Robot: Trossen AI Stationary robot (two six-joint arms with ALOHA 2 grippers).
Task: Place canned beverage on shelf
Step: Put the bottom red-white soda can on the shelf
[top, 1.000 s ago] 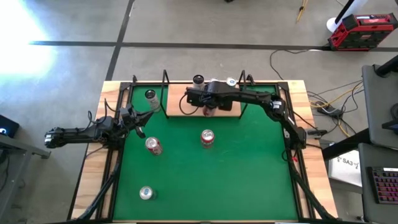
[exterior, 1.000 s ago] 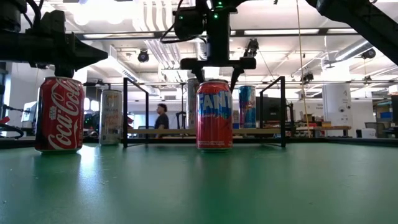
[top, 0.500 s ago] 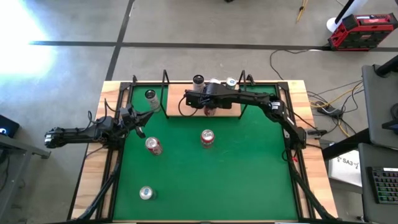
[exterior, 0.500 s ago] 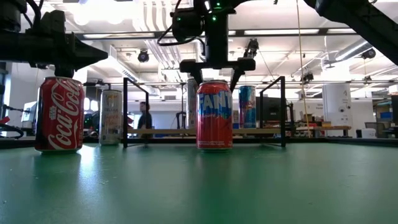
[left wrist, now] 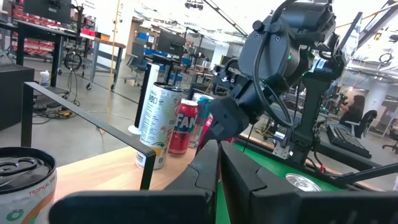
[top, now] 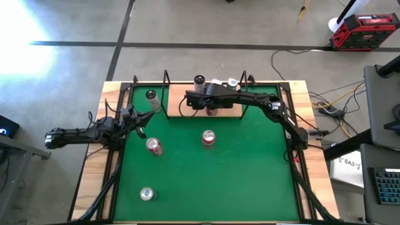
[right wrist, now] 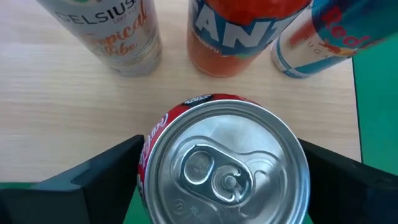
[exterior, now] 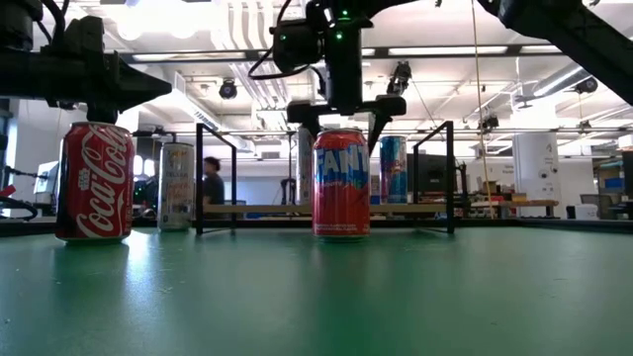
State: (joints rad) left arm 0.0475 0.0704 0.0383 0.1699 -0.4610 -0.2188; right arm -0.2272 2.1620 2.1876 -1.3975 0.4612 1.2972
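A red can (right wrist: 224, 168) with a silver top stands upright on the light wooden shelf (top: 187, 103), near its near edge. My right gripper (top: 212, 107) is above it, pointing down and open. Its fingers (right wrist: 93, 180) stand on either side of the can, apart from it. In the low view a Fanta can on the mat hides the red can. A white Celsius can (right wrist: 118, 31), an orange Fanta can (right wrist: 242, 31) and a Red Bull can (right wrist: 323, 37) stand along the shelf's far side. My left gripper (top: 142, 119) waits, shut and empty, at the mat's left edge.
On the green mat (top: 250, 162) stand a Coca-Cola can (top: 153, 145), a Fanta can (top: 208, 139), another can (top: 147, 194) near the front, and a white can (top: 151, 95) left of the shelf. Thin black uprights (exterior: 198, 178) frame the shelf. A person (exterior: 211, 183) shows in the room behind.
The person in the room behind the table has walked toward the left of the low view. My right gripper has opened wider over the red can, and the cans stand where they were.
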